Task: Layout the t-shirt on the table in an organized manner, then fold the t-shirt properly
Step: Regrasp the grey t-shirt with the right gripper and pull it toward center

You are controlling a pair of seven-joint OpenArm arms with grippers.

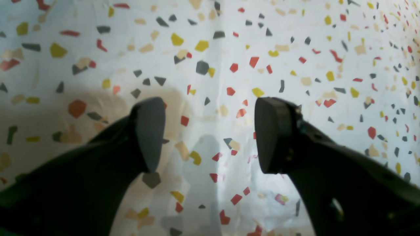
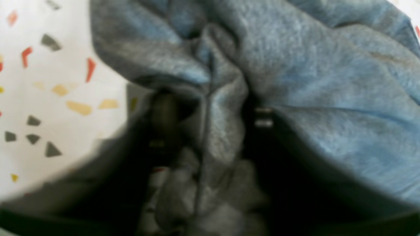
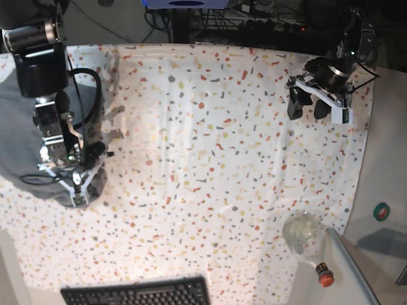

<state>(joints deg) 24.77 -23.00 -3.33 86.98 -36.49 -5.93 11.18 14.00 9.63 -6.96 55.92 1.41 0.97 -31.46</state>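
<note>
White terrazzo-flecked cloth surface (image 3: 210, 140); heather-grey knit t-shirt (image 3: 19, 146) bunched at 9 o'clock, half off the edge. Right gripper (image 2: 206, 131) jaws pinched on a fabric ridge, seemingly a seam; view blurred. Left gripper (image 1: 210, 134) at 2 o'clock, jaws apart, empty. Drag slowly toward centre, keep grip. No readable writing.

T-shirt (image 2: 295, 75) seen heather grey, bluish cast in right wrist view. Table (image 3: 210, 140) covered in white cloth flecked red, orange, yellow, grey. Left gripper (image 1: 210, 134) pads dark grey. Keyboard (image 3: 137, 293) black. Bottle (image 3: 306, 236) clear, cap red.
</note>
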